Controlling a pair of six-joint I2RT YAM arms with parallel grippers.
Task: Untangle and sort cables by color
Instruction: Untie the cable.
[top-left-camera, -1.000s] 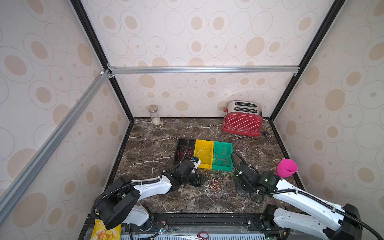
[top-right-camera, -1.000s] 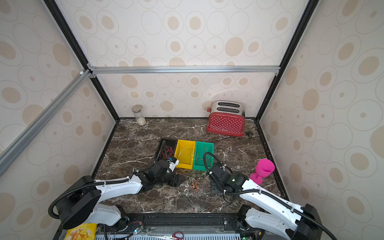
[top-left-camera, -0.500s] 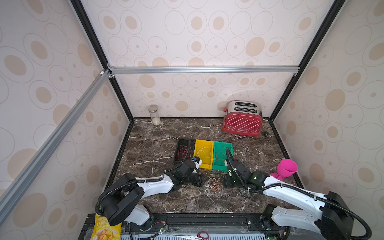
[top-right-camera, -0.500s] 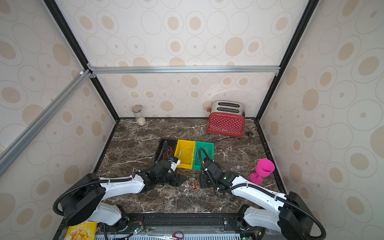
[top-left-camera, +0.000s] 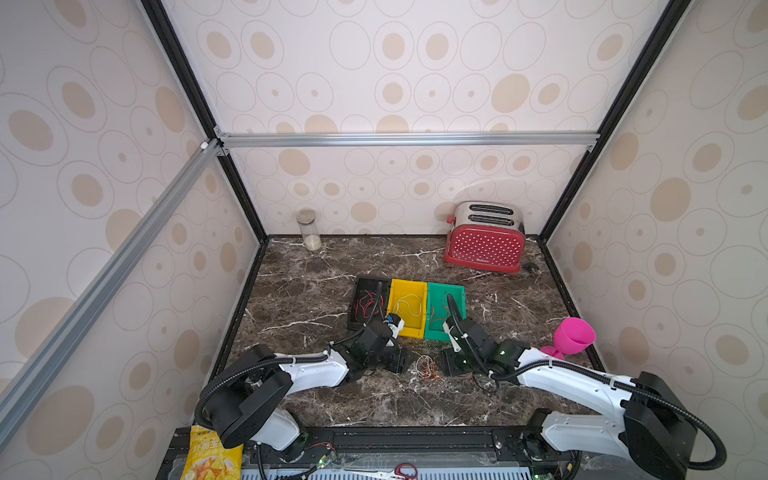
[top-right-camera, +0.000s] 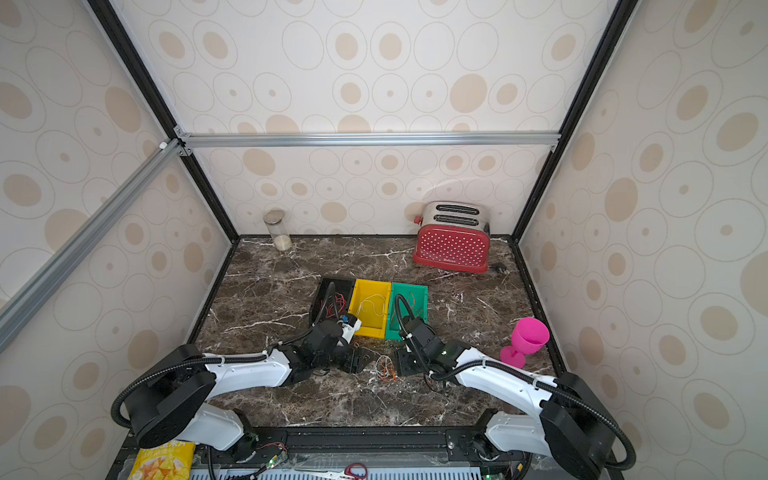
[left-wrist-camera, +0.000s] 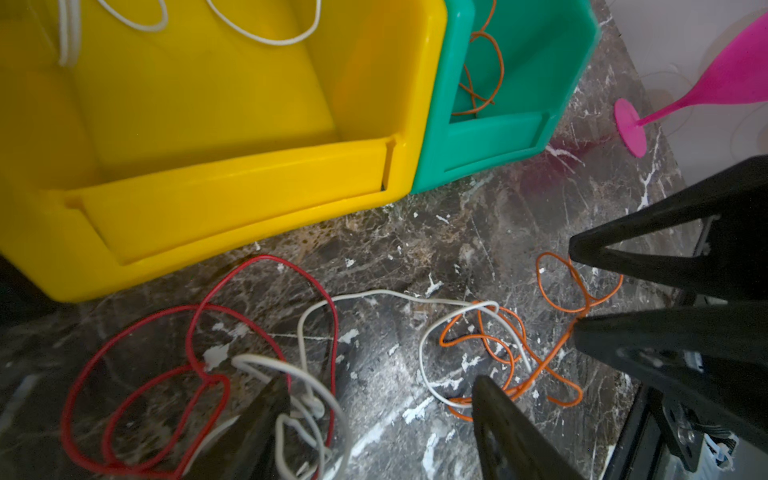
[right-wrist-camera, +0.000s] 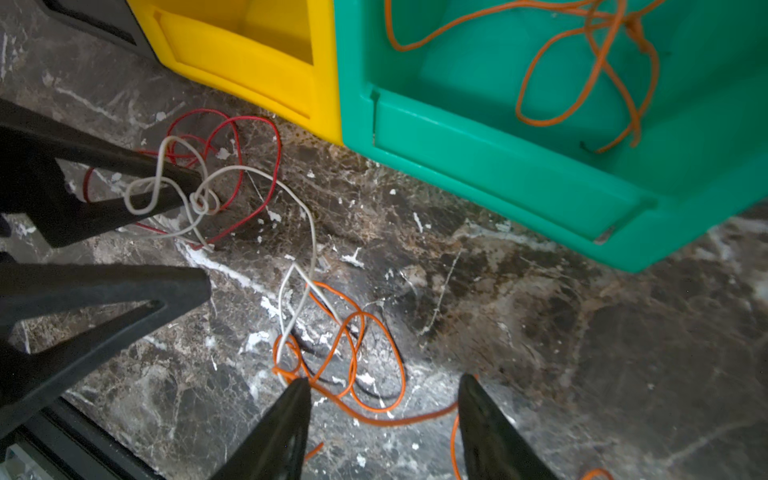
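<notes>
Compared with one second before, the right arm has reached further in toward the middle of the marble table (top-left-camera: 311, 299), so the right gripper (right-wrist-camera: 383, 380) is now just beside the loose cables (top-left-camera: 426, 369). The left arm has almost not changed its place. Both arms lie low and stretched forward from the front edge. The two grippers point at each other with the tangle between them, just in front of the yellow bin (left-wrist-camera: 249, 199) and the green bin (right-wrist-camera: 498, 166). The fingers of the right gripper are apart and grip nothing; an orange cable (right-wrist-camera: 399, 422) lies on the table between them. The left gripper (left-wrist-camera: 378, 380) is also spread open, and a white cable (left-wrist-camera: 374, 293) lies in loops over one of its fingers without being pinched. A red cable (left-wrist-camera: 268, 257) curls on the table near the yellow bin. Other strands lie already inside the bins: red ones in the black bin (top-left-camera: 356, 291), white in the yellow, orange in the green.
</notes>
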